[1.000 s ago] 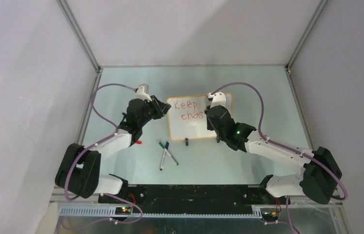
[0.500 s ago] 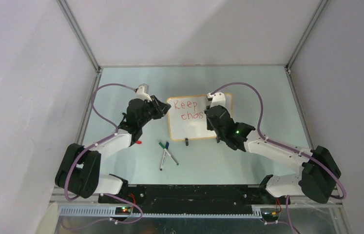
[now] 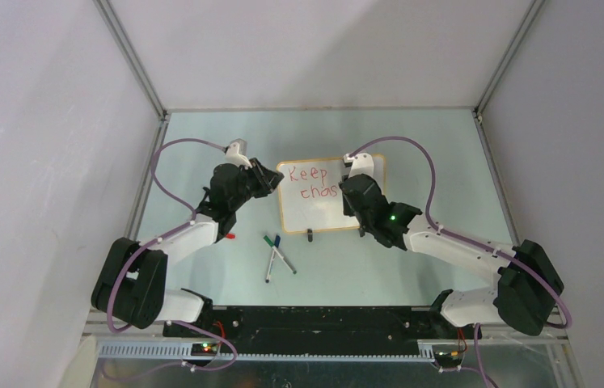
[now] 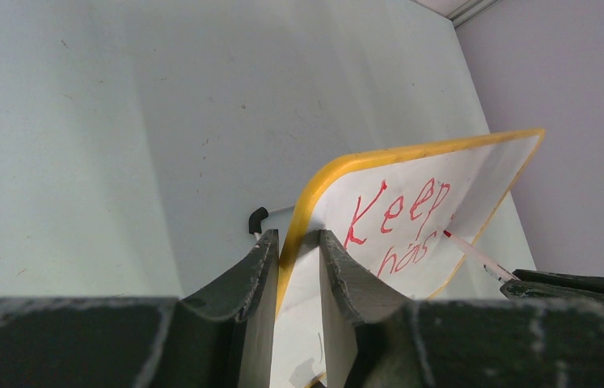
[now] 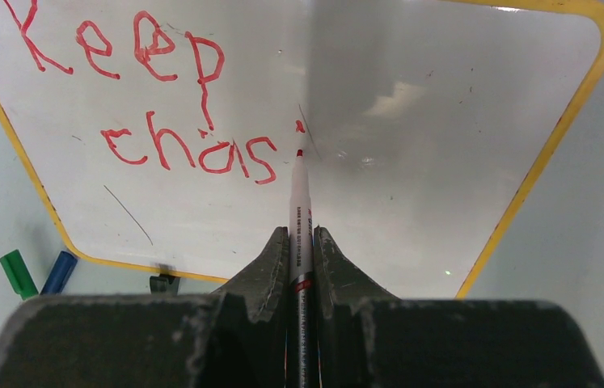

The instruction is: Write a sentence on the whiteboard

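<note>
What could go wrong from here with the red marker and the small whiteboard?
The left gripper pinches the glossy white, yellow-framed whiteboard only at one edge, so pen pressure could shift it. The white red-tipped marker in the right gripper points close beside the red handwritten letters; a stray stroke might overlap them.

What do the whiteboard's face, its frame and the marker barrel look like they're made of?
The whiteboard face looks like a glossy coated sheet, perhaps melamine or painted steel: it shows bright glare patches. Its frame looks like smooth yellow-orange plastic, rounded at the corners. The marker barrel looks like white plastic with printed lettering, a duller sheen.
</note>
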{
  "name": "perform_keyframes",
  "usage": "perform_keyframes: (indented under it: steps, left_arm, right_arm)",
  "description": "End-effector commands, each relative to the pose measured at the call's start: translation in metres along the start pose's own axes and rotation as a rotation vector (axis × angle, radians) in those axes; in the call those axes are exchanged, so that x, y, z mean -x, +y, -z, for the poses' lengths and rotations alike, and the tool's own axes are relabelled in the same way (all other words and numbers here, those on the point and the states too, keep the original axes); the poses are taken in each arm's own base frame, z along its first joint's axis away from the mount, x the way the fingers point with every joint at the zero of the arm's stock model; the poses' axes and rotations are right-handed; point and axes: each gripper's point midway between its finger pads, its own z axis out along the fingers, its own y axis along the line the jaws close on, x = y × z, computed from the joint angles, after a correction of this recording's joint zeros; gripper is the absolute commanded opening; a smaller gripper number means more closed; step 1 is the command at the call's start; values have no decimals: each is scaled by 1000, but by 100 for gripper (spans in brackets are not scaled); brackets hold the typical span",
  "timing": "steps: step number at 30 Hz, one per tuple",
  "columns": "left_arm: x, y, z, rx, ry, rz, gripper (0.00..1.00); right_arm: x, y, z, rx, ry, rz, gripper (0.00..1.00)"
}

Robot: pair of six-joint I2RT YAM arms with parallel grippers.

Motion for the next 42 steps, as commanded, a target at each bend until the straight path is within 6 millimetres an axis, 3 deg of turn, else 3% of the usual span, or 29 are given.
perform_keyframes:
  steps: [1, 27, 37, 42]
  left_arm:
    - [28, -15, 3, -36, -81, -25, 27]
    - [30, -15, 5, -32, -88, -30, 27]
    - [30, -14, 5, -27, -89, -29, 27]
    - [30, -11, 6, -13, -94, -26, 27]
  right_arm:
    - [5, 2, -2, 6, -15, -24, 0]
    - [-13, -3, 8, -12, 62, -11, 0]
    - [17, 5, 29, 72, -59, -60, 0]
    - [29, -6, 52, 105, -145, -87, 0]
